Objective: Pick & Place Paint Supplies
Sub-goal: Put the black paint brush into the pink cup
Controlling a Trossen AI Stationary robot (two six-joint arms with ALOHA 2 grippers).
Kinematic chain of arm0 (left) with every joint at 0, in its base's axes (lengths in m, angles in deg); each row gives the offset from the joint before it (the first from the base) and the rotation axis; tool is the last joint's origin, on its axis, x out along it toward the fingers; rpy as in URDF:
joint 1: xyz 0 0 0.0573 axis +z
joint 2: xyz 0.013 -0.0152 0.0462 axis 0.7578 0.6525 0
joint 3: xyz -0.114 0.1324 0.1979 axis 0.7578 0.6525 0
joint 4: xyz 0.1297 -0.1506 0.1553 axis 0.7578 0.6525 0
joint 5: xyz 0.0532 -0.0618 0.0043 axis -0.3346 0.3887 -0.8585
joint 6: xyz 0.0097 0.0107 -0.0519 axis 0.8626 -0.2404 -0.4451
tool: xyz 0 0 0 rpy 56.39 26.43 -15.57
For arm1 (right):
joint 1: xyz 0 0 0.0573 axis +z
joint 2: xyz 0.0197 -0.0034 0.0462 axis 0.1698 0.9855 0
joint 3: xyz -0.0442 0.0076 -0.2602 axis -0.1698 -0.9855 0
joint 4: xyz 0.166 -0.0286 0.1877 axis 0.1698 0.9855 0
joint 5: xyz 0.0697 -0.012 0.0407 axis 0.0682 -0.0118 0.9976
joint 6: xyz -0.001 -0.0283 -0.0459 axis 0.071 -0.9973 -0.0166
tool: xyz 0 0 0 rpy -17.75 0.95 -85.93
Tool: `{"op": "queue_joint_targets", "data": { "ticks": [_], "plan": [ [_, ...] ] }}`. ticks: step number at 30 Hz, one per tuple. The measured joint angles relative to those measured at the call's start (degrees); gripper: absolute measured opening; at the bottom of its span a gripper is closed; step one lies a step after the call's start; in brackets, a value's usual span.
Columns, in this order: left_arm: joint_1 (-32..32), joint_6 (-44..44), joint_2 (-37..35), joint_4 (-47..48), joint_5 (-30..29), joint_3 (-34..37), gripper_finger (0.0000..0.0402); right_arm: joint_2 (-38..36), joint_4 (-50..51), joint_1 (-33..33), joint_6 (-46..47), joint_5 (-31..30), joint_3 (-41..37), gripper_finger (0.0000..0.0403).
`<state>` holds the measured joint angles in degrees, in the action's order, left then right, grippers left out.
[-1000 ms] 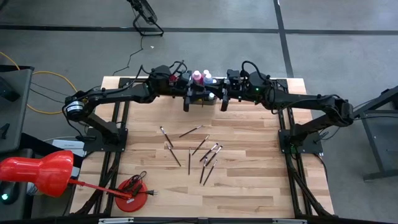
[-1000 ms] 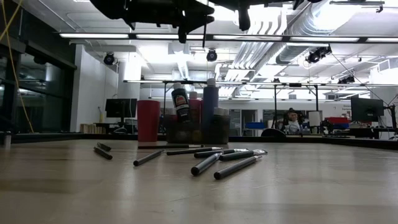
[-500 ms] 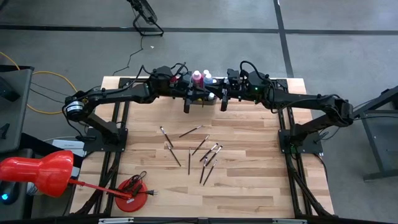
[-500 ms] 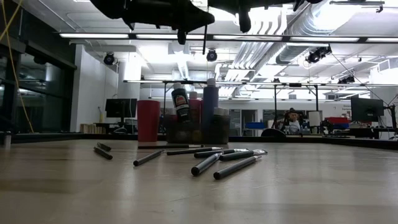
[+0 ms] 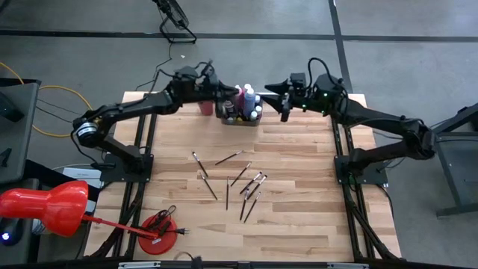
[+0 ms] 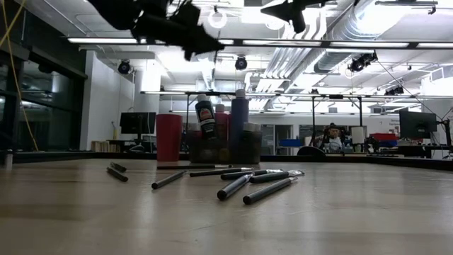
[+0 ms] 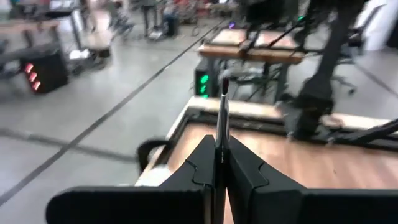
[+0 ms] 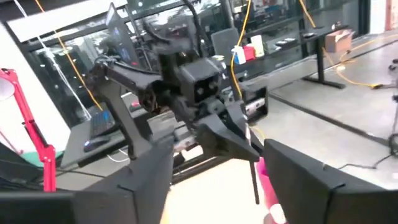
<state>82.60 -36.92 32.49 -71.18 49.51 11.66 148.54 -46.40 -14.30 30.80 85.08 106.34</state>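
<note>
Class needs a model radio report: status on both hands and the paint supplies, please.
Left hand shut on a paintbrush, raised near the pink cup. Right hand open, empty, beside the tray. Loose brushes remain mid-table. Nothing blocking.

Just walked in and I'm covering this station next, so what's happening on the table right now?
The robot is sorting paint supplies. The left gripper is shut on a thin paintbrush, held up at the table's far edge near the pink cup. The right gripper is open and empty, beside the grey tray that holds the paint bottles. Several more brushes lie loose mid-table.
</note>
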Motion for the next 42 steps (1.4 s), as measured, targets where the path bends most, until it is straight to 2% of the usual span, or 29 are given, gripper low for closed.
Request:
{"op": "queue_joint_targets", "data": {
  "ticks": [4, 9, 15, 22, 29, 36, 42],
  "plan": [
    [4.5, 0.6, -2.1, -0.5, 0.2, 3.2, 0.001, -2.1, 3.3, -0.6, -0.2, -1.3, 0.0, 0.0262],
    [10.3, 1.9, -4.7, -2.0, 0.0, 7.5, 0.001, -3.0, 6.6, -0.6, -0.3, -3.1, 0.0, 0.0262],
    [16.0, 2.8, -4.7, -4.4, -1.4, 10.4, 0.001, -2.9, 7.6, -0.5, -0.1, -4.2, 0.0, 0.026],
    [19.2, 2.8, -4.7, -4.5, -2.4, 15.0, 0.001, -2.9, 7.8, 0.6, -0.1, -9.3, 0.0, 0.026],
    [19.3, 2.6, -4.7, -6.4, -3.8, 19.0, 0.0011, -2.9, 8.4, 2.6, -0.1, -13.5, 0.0, 0.026],
    [19.2, 2.2, -4.7, -6.0, -4.0, 19.0, 0.0063, -2.9, 8.8, 4.9, 1.5, -17.4, 0.0, 0.026],
    [19.2, 1.7, -4.7, -6.0, -3.9, 19.0, 0.0105, -2.9, 11.8, 6.7, 8.7, -18.3, 0.0, 0.026]
  ]
}}
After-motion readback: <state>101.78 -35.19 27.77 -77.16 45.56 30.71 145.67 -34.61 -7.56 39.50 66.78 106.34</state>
